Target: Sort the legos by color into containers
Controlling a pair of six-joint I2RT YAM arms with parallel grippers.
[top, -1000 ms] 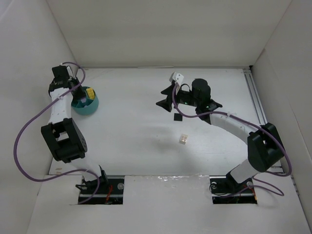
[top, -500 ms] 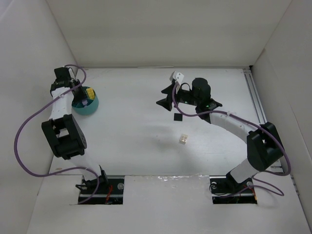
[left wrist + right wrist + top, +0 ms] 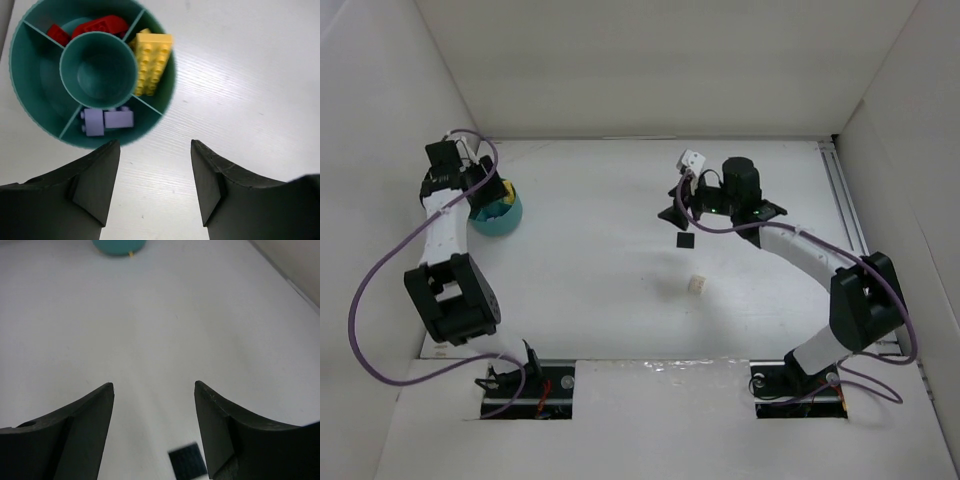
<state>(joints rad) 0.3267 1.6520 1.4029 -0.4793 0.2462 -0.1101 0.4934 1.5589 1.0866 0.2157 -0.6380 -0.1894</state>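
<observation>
The teal bowl (image 3: 30, 100) fills the upper left of the left wrist view. Its compartments hold red bricks (image 3: 100, 25), a yellow brick (image 3: 151, 62) and lilac bricks (image 3: 107, 120); the centre cup is empty. My left gripper (image 3: 155, 190) is open and empty, above the table just beside the bowl (image 3: 508, 215). A flat black square (image 3: 686, 242) and a cream brick (image 3: 697, 285) lie mid-table. My right gripper (image 3: 675, 205) hovers open and empty over the black square (image 3: 187, 462), which lies near the right finger (image 3: 220, 430).
White walls enclose the table on three sides. A metal rail (image 3: 845, 210) runs along the right edge. The bowl (image 3: 119, 246) shows far off at the top of the right wrist view.
My right wrist has swung and shifted a little to the right above the black square. My left arm has shifted slightly by the bowl. A lilac brick has been let go into the bowl.
</observation>
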